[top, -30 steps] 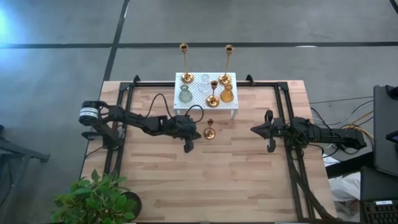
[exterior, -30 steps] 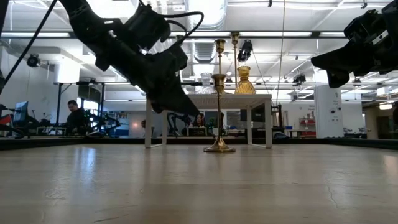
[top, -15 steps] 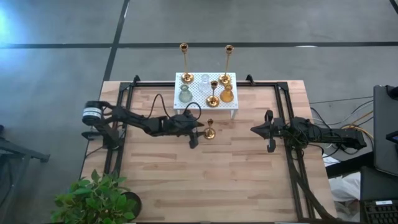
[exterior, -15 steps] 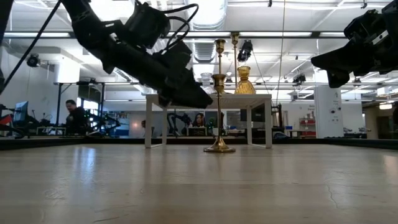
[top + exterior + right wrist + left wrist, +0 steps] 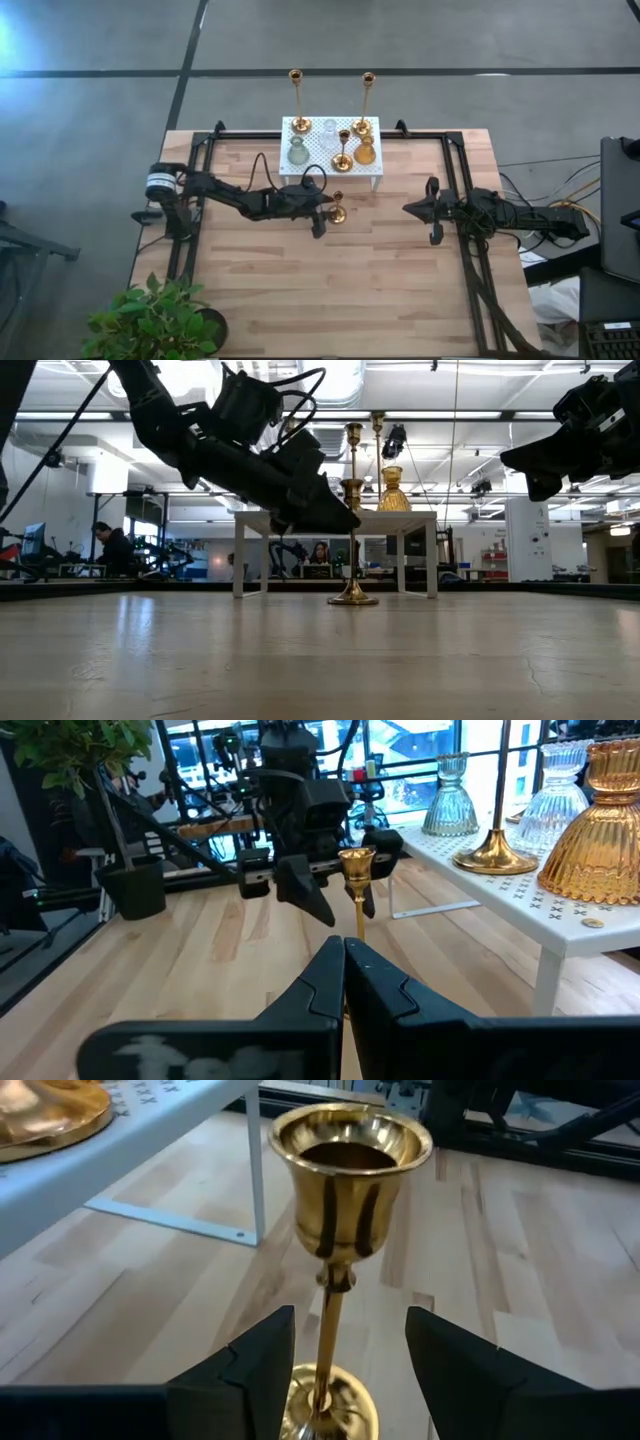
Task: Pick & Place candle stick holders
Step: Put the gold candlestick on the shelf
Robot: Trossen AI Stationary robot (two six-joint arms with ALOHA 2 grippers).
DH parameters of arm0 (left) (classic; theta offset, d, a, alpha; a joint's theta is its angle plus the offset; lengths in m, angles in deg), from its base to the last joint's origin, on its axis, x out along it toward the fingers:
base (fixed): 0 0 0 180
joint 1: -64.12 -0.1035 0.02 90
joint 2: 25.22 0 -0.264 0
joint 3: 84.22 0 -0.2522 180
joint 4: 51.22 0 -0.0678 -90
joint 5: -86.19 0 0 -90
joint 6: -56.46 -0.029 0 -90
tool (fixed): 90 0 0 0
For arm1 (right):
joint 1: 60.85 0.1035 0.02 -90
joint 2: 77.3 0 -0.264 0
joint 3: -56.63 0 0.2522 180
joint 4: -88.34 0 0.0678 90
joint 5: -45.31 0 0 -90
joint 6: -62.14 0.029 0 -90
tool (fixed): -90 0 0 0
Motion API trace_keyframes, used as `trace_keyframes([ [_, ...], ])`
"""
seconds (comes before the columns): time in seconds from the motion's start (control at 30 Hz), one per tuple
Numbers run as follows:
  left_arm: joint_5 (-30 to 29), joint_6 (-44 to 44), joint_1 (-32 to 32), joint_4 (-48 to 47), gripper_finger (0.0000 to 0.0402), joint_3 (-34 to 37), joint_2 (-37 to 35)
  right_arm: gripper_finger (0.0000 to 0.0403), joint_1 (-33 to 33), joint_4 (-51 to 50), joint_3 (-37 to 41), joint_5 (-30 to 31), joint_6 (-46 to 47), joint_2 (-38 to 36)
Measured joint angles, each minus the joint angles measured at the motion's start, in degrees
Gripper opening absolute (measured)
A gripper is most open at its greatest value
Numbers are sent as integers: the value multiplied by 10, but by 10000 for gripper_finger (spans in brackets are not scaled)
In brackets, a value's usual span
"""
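So the desk [image 5: 400, 280] is a big wooden slab with a white perforated stand [image 5: 313, 150] sitting at the far edge, middle-ish. On that stand are the two tall brass sticks [image 5: 296, 100], a short brass holder [image 5: 342, 150], plus the glass holders: the grey-green one [image 5: 297, 153], the clear one [image 5: 329, 131] and the amber one [image 5: 365, 152]. There's a potted plant [image 5: 150, 320] at the near left corner.

The right arm is just parked over on the right side, right gripper [image 5: 434, 212] clenched with nothing in it.

The action is the left arm, which reaches in from the left toward the other short holder [image 5: 337, 208], standing upright on the desk just in front of the stand. The left gripper [image 5: 345, 1345] is about half open with the thin stem sitting between the jaws, not touching either one as far as I can see. So released, lined up, not grasping yet.

My guess on handling: solid brass, so stiff and a bit hefty for its size, won't break, but polished and slippery. The stem is skinny, so a pinch there could let it swing. I'd squeeze the stem right under the cup, so the flare stops it sliding down. The round base looks top-tippy if nudged sideways.
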Motion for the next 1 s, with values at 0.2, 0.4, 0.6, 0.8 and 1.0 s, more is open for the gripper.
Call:
trace_keyframes([
  [0.2,0,-8,-1,-2,187,-12,22,8,0,0,0,0,0,0],
  [0.4,-7,-15,-1,0,133,-23,30,8,0,0,0,0,0,0],
  [0.6,-14,-26,-1,-2,22,-24,25,8,0,0,0,0,0,0],
  [0.8,-13,-23,-1,-2,18,-24,25,8,0,0,0,0,0,0],
  [1.0,-10,-19,0,-4,18,-24,0,8,0,0,0,0,0,0],
])
